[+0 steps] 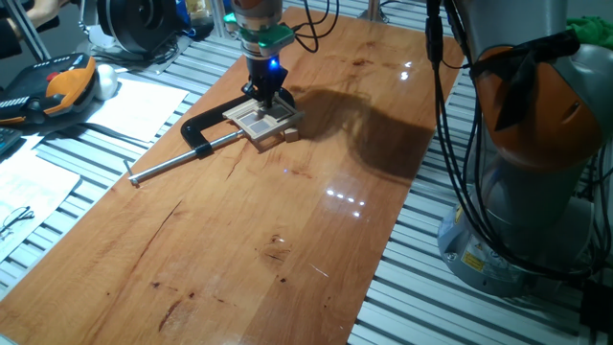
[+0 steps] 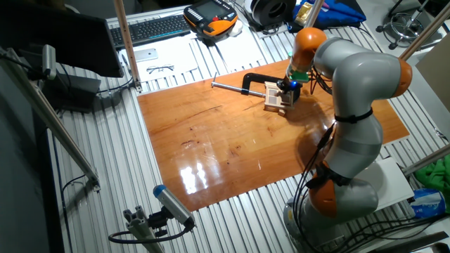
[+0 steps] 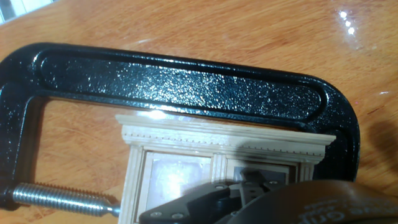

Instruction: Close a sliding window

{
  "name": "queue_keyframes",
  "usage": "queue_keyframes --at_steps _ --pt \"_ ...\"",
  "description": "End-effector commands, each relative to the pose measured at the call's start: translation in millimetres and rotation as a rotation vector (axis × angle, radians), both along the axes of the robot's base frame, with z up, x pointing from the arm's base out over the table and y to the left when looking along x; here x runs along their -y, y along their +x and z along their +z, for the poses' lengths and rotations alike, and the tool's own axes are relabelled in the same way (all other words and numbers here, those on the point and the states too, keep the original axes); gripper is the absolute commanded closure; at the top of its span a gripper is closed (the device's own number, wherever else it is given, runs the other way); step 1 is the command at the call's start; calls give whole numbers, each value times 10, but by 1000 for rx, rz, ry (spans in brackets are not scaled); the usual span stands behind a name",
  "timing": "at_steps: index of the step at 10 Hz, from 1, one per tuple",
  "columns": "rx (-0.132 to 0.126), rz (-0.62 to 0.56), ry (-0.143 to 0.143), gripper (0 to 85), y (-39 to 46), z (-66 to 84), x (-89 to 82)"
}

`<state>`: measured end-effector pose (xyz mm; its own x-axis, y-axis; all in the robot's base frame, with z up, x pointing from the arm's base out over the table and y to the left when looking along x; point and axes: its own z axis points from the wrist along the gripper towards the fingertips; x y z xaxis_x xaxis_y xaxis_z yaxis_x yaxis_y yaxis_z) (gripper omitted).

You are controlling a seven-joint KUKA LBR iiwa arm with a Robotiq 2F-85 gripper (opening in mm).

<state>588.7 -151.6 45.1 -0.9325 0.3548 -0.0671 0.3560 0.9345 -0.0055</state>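
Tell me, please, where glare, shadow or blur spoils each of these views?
One fixed view: lamp glare on the table and the arm's shadow right of the sliding window. The other fixed view: glare near the front edge. Hand view: the gripper is a dark blur over the window's lower part.

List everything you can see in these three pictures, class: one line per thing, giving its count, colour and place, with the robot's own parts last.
Pale wooden model sliding window: one, unfinished wood, far end of the table, inside the clamp.
Black metal C-clamp with steel screw rod: one, black and silver, around the window, rod pointing off the table edge.
Reddish-brown wooden table top: one, on the ribbed metal bench.
White paper sheets: several, white, beside the table.
Black computer keyboard: one, on the bench behind the table.
Orange and black handheld pendant: one, near the keyboard.
Grey and orange robot arm: one, beside the table.
Tool: one, black, down on the window; fingers hidden.
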Motion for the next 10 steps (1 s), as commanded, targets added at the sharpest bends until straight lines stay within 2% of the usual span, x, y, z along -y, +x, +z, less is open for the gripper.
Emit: queue_keyframes --at_steps 1,10 --pt "-4 2 0 850 -4 6 -4" --pt "-34 8 9 850 -58 8 -29"
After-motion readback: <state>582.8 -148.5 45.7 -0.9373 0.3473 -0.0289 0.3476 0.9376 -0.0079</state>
